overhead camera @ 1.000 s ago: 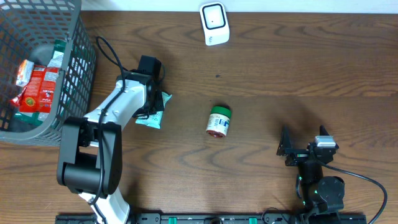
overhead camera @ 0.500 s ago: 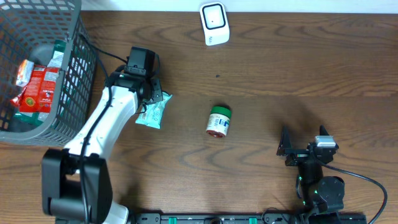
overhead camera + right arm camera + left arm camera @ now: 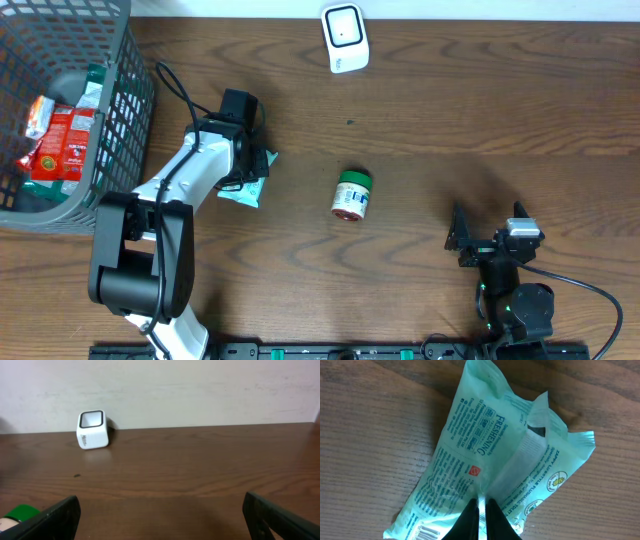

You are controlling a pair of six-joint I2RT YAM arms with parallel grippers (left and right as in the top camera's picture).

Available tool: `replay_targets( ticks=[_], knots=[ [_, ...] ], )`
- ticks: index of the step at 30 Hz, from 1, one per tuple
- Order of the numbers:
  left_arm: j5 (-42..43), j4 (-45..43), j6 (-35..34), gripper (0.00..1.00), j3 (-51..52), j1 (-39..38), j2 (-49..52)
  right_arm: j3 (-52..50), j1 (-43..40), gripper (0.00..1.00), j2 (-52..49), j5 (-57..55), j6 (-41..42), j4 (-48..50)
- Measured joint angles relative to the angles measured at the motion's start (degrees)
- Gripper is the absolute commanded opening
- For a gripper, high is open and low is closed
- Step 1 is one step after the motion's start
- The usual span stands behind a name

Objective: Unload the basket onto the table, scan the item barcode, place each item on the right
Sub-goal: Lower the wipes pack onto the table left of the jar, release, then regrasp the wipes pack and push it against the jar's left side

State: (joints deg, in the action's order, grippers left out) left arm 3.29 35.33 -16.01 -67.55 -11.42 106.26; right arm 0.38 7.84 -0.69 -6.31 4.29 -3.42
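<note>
The item is a pale green wipes packet [image 3: 246,186] [image 3: 485,455], lying left of the table's centre. Its barcode [image 3: 427,532] shows at the packet's lower left corner in the left wrist view. My left gripper [image 3: 247,168] [image 3: 481,504] is shut just above the packet, with nothing between its black fingers. The white scanner [image 3: 345,38] [image 3: 92,429] stands at the table's far edge. At the near right my right gripper [image 3: 488,225] [image 3: 162,520] stands open and holds nothing.
A green-capped jar [image 3: 351,195] [image 3: 17,515] lies on its side mid-table. A grey wire basket [image 3: 120,90] with several packaged goods fills the far left corner. The left arm's cable arcs beside the basket.
The left arm swung left half a second ago, then came back to nearly where it was. The right arm has not moved.
</note>
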Motion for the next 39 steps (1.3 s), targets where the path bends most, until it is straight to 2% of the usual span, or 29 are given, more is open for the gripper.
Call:
replay_targets(
  ticks=[2, 4, 6, 7, 8, 12, 13, 14, 15, 16, 23, 31, 39],
  knots=[
    [0.31, 0.37, 0.26, 0.17, -0.2, 0.2, -0.61, 0.0, 0.0, 0.99, 0.0, 0.0, 0.0, 0.0],
    [0.52, 0.2, 0.59, 0.24, -0.5, 0.31, -2.6, 0.0, 0.0, 0.99, 0.0, 0.0, 0.0, 0.0],
    [-0.09, -0.55, 0.87, 0.33, -0.81, 0.39, -5.7, 0.0, 0.0, 0.99, 0.0, 0.0, 0.0, 0.0],
    [-0.98, -0.87, 1.16, 0.41, -1.09, 0.46, -7.69, 0.0, 0.0, 0.99, 0.0, 0.0, 0.0, 0.0],
    [-1.81, -1.01, 1.14, 0.44, -1.51, 0.46, -9.27, 0.0, 0.0, 0.99, 0.0, 0.0, 0.02, 0.0],
    [-7.72, -1.42, 1.03, 0.45, -3.26, 0.5, -12.68, 0.0, 0.0, 0.99, 0.0, 0.0, 0.02, 0.0],
    [-8.66, -1.44, 1.05, 0.45, -3.26, 0.52, -12.68, 0.0, 0.0, 0.99, 0.0, 0.0, 0.0, 0.0],
    [-9.77, -1.33, 1.03, 0.38, -3.21, 0.68, -12.33, 0.0, 0.0, 0.99, 0.0, 0.0, 0.0, 0.0],
    [-10.69, -1.31, 0.9, 0.2, -3.19, 0.94, -11.74, 0.0, 0.0, 0.99, 0.0, 0.0, 0.02, 0.0],
    [-11.43, -1.33, 0.74, 0.07, -3.19, 1.36, -11.02, 0.0, 0.0, 0.99, 0.0, 0.0, 0.0, 0.0],
    [-12.2, -1.44, 1.9, 0.07, -3.19, 5.86, -4.52, 0.0, 0.0, 0.99, 0.0, 0.0, 0.0, 0.0],
    [-4.98, -3.08, 6.88, 0.07, -3.15, 7.19, 2.12, 0.0, 0.0, 0.99, 0.0, 0.0, 0.0, 0.0],
    [0.02, -3.58, 7.54, 0.07, -3.32, 7.19, 6.29, 0.0, 0.0, 0.99, 0.0, 0.0, 0.0, 0.0]
  ],
)
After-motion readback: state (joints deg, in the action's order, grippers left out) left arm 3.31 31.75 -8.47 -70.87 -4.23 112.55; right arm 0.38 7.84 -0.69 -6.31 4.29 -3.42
